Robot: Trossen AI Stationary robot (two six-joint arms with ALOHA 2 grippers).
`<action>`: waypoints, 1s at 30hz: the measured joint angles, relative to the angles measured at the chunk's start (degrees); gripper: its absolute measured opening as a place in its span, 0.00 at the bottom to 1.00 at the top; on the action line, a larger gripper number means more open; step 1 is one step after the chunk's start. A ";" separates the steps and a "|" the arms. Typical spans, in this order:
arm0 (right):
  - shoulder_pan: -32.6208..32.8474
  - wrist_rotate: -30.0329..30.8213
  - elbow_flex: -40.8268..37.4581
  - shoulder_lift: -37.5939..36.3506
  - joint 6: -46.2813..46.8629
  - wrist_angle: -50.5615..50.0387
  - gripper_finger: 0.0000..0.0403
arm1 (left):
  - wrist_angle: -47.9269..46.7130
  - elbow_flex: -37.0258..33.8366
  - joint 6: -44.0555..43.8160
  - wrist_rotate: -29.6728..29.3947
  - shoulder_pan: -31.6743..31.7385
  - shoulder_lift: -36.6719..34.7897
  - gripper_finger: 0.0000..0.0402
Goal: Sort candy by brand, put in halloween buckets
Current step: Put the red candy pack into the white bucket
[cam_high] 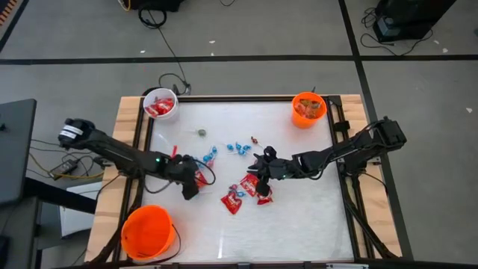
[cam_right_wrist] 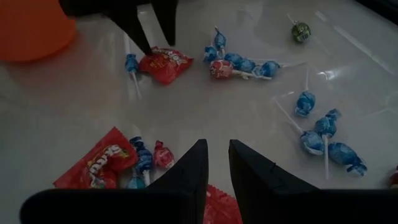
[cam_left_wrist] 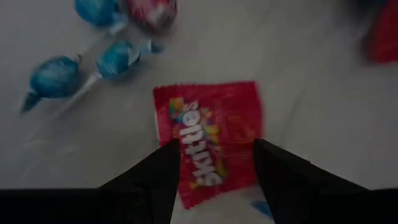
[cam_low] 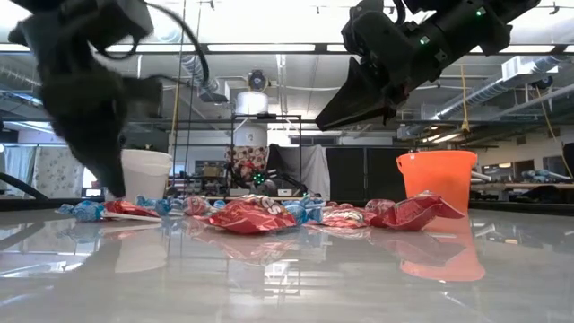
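Straddling red packet (cam_left_wrist: pixel 208 134) with left tool (cam_left_wrist: pixel 214 165) spread, blue lollipops (cam_left_wrist: pixel 84 68) beside

The left arm reaches in from the counter's left edge toward the middle, bent low, its wrist angled down. The left pincer (cam_high: pixel 191 185) hangs just above the surface, its two dark fingers (cam_left_wrist: pixel 155 180) spread wide apart and pointing down. The right arm stretches in from the right edge, elbow raised, forearm sloping toward the centre. The right pincer (cam_high: pixel 263 169) is held higher off the counter, its fingers (cam_right_wrist: pixel 189 171) drawn near each other with a narrow gap between them, gripping nothing.
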 joint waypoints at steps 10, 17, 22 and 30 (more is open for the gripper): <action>0.00 0.00 0.00 0.00 0.00 -0.02 0.19 | -0.27 0.72 3.07 -0.56 -0.03 10.31 0.50; 0.00 -0.10 0.00 0.00 0.19 -0.17 0.19 | -13.21 7.80 6.70 -1.21 0.63 7.87 0.25; 0.00 -1.57 0.00 0.00 0.13 -0.44 0.19 | -20.92 14.21 13.20 -1.50 5.19 6.36 0.05; 0.00 -3.09 0.00 0.00 1.76 -0.60 0.19 | -30.78 24.04 24.33 -7.88 20.69 5.62 0.10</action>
